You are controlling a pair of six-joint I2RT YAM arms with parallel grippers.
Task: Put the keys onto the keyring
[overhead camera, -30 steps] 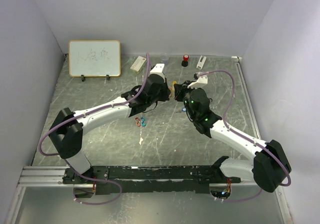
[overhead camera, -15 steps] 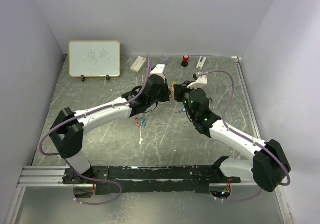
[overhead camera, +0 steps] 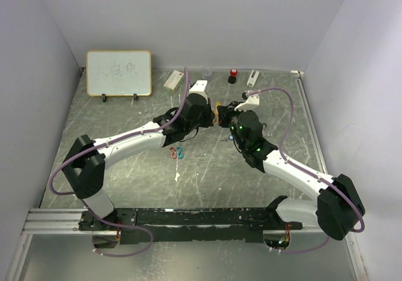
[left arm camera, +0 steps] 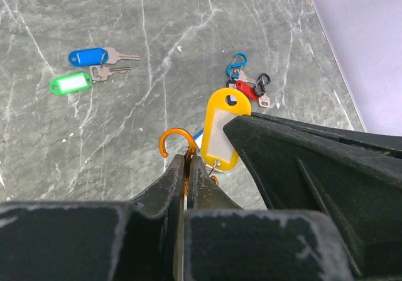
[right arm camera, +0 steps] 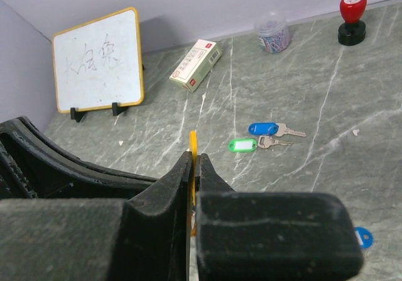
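In the left wrist view my left gripper (left arm camera: 187, 158) is shut on the orange keyring (left arm camera: 176, 144), whose open hook end sticks up past the fingertips. Right beside it hangs a key's yellow tag (left arm camera: 221, 133), its small wire loop close to the keyring. My right gripper (right arm camera: 195, 158) is shut on that yellow tag (right arm camera: 193, 144), seen edge-on. From above, the left gripper (overhead camera: 212, 114) and the right gripper (overhead camera: 223, 114) meet tip to tip over the table's middle. A blue-tagged key (left arm camera: 88, 56) and a green-tagged key (left arm camera: 70, 83) lie together on the table.
A bunch of small coloured clips with a key (left arm camera: 248, 83) lies on the table. A whiteboard (overhead camera: 119, 73), a small box (overhead camera: 174, 80), a jar of paperclips (right arm camera: 273, 33) and a red stamp (overhead camera: 233, 75) stand along the back. More clips (overhead camera: 176, 152) lie below the left arm.
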